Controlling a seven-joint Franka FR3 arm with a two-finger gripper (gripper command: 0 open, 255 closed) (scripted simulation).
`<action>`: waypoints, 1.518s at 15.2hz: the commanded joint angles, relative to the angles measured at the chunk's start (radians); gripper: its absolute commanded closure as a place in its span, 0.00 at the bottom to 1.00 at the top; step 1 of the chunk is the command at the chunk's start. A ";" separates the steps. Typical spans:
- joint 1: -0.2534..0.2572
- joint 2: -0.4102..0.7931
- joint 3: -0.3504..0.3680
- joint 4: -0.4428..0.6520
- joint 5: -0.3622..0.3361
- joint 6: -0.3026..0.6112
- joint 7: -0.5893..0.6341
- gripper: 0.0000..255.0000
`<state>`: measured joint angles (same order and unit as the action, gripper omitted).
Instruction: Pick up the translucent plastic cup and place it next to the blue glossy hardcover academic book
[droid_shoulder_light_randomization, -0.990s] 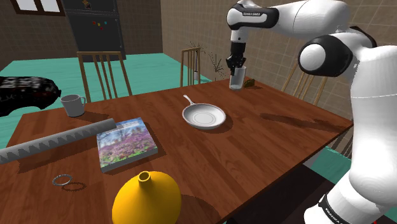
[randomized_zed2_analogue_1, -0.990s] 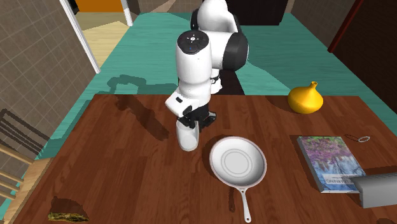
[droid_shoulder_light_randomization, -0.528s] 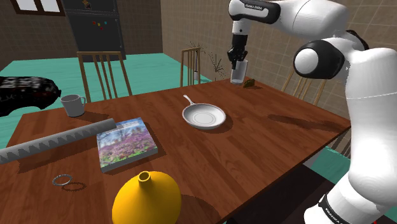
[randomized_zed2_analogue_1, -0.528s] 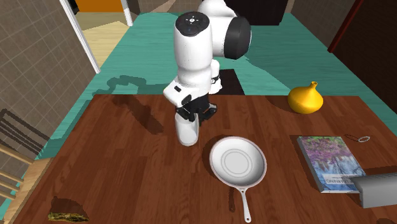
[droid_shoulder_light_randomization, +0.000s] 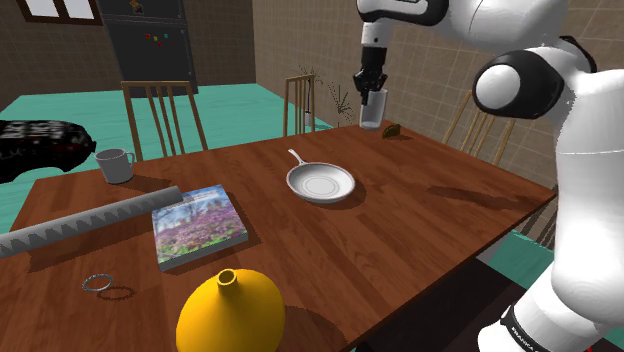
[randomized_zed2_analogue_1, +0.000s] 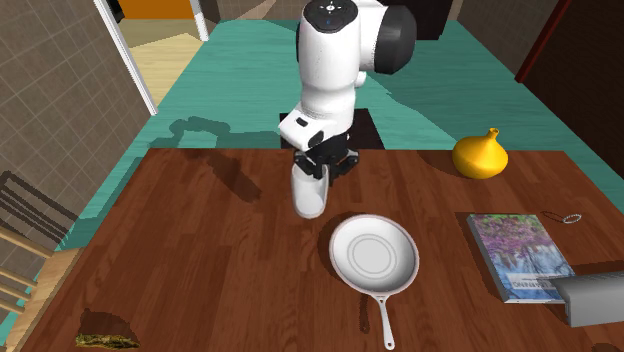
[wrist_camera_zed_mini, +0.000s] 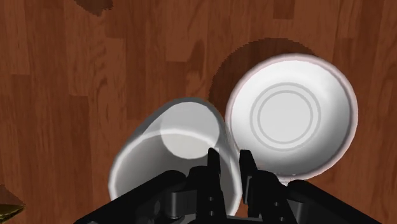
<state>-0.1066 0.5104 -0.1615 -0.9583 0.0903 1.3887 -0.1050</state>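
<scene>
Cup (droid_shoulder_light_randomization: 372, 110) of the task is a pale, grey-white tumbler with smooth, unmarked walls, wide at the rim and narrowing to a small round base. The black hand (droid_shoulder_light_randomization: 371, 90) has it from above, its fingers (wrist_camera_zed_mini: 213, 168) drawn nearly together and pinching one side of the rim. In the wrist view one finger stands inside the mouth and the other just outside the wall. The cup hangs in the air, clear of the brown wooden counter (randomized_zed2_analogue_1: 200, 260). In the second exterior view it tilts a little and sits just to the left of a white frying pan (randomized_zed2_analogue_1: 374, 252) that lies flat on the counter. Looking along the hand, the cup's hollow and its lighter round bottom face the camera, with the pan's bowl close beside it. The book (droid_shoulder_light_randomization: 198, 224) has a cover of purple-pink blossoms with some blue. It lies flat, well apart from the cup, beyond the pan, between a grey cylinder (droid_shoulder_light_randomization: 90, 220) and a yellow gourd-shaped vase (droid_shoulder_light_randomization: 230, 315).
</scene>
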 joint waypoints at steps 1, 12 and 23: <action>0.040 -0.062 0.007 -0.094 -0.009 0.034 0.038 1.00; 0.217 -0.282 0.079 -0.415 -0.041 0.143 0.267 1.00; 0.365 -0.350 0.179 -0.508 -0.047 0.178 0.513 1.00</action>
<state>0.2448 0.1615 0.0074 -1.4623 0.0435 1.5625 0.3827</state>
